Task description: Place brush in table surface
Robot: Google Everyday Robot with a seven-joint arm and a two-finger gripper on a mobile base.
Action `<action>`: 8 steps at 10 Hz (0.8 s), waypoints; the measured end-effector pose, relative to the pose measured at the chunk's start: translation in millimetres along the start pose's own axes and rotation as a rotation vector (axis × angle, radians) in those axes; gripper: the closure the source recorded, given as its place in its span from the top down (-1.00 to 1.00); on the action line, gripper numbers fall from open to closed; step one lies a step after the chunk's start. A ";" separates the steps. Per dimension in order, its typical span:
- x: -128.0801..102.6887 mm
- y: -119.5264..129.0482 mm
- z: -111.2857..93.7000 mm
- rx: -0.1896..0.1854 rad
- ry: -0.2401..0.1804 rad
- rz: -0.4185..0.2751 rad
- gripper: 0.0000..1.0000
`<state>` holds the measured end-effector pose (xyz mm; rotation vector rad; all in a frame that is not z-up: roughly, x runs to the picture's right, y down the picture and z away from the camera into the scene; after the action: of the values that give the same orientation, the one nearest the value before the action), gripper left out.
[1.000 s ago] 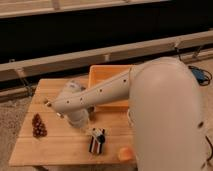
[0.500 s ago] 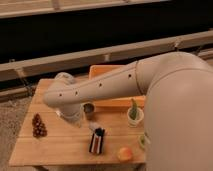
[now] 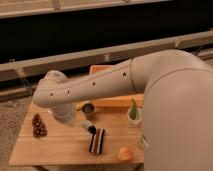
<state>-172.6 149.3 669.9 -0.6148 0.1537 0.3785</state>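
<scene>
The brush point(image 3: 89, 127), with a white handle and a black head, slants high over the table surface point(image 3: 60, 147), just left of and above the black and orange striped pad point(image 3: 97, 141). My gripper point(image 3: 74, 120) hangs at the end of the white arm over the left middle of the table. Its lower end is right at the brush's handle. The brush is held, not resting on the planks.
A yellow-orange tub point(image 3: 116, 102) stands at the back of the table, with a small metal cup point(image 3: 88, 108) in front of it. A green plant in a white pot point(image 3: 133, 114) is at the right. An orange fruit point(image 3: 125, 153) lies near the front edge. A brown pine cone point(image 3: 38, 126) is at the left. My arm's big link fills the right side.
The arm's forearm has risen and stretched across the tub, uncovering the plant. The gripper has stayed over the left middle of the table, with the brush by the striped pad.
</scene>
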 end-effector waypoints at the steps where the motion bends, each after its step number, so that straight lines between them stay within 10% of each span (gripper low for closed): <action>1: -4.7 0.1 -3.6 0.000 -0.009 -0.005 -1.00; 8: -29.0 -3.2 -43.1 -0.008 -0.095 -0.024 0.21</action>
<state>-199.3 112.9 644.0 -0.6051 0.0537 0.3847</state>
